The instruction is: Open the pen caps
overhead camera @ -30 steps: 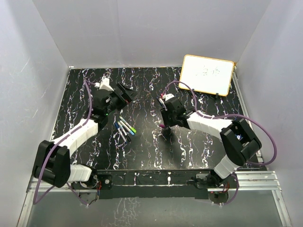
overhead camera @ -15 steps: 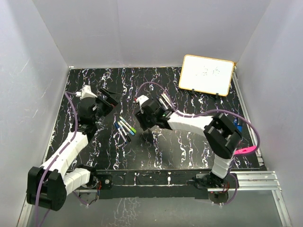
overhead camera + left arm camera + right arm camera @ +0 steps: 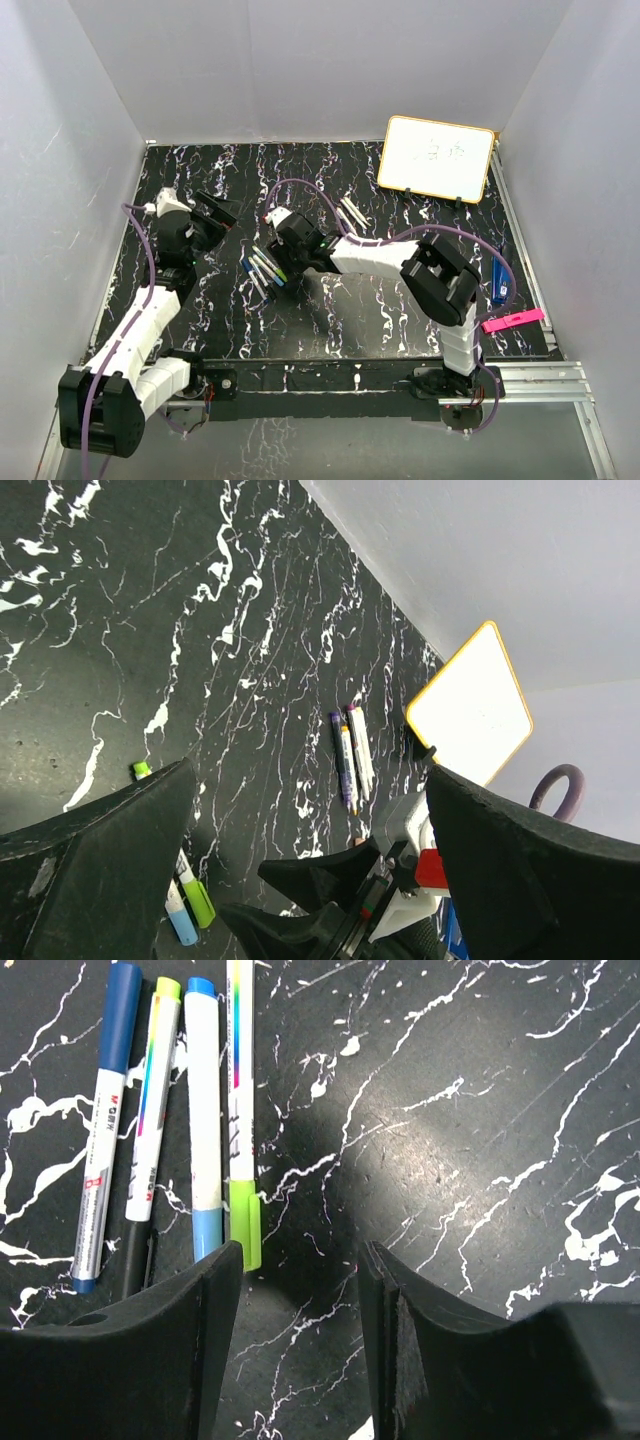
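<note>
Four white-barrelled pens lie side by side left of centre. In the right wrist view their caps show: dark blue, black, light blue and green. My right gripper is open and empty, low over the table just right of the green-capped pen. Four more pens lie farther back. My left gripper is wide open and empty, raised at the left and looking over the right gripper.
A yellow-framed whiteboard stands at the back right. A blue chunky object and a pink flat clip lie at the right edge. White walls enclose the black marbled table.
My right arm has swung left from the table's middle to beside the four pens. My left arm has pulled back to the left, away from the pens.
</note>
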Available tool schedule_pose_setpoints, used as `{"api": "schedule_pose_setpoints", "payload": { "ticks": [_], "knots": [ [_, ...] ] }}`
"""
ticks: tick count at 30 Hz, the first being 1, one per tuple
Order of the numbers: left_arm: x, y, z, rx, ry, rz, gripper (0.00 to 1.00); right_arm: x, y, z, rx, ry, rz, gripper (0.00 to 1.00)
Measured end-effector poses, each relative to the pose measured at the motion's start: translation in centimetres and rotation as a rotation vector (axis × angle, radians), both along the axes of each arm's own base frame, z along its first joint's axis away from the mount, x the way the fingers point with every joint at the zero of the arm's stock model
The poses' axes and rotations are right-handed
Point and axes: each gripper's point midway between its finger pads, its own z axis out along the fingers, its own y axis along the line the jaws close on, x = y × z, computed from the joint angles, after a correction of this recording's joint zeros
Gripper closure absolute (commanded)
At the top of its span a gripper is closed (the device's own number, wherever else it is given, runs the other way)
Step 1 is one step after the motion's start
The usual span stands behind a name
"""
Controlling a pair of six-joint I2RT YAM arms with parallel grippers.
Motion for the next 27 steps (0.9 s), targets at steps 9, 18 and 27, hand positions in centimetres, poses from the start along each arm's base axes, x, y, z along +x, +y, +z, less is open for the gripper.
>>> {"api": "schedule_pose_setpoints", "payload": {
  "ticks": [9,18,27],
  "knots": [
    [0.0,1.0,-0.3,-0.01,0.009,0.023,0.02,-0.2,1.3,-0.9,-0.013,0.01,0.02,0.54],
    [-0.1,1.2,-0.6,-0.016,0.017,0.02,0.02,-0.6,1.5,-1.1,-0.02,0.017,0.029,0.55],
    [-0.1,1.2,-0.6,-0.027,0.019,0.019,0.01,-0.7,1.8,-1.6,-0.029,0.022,0.037,0.56]
  ]
}}
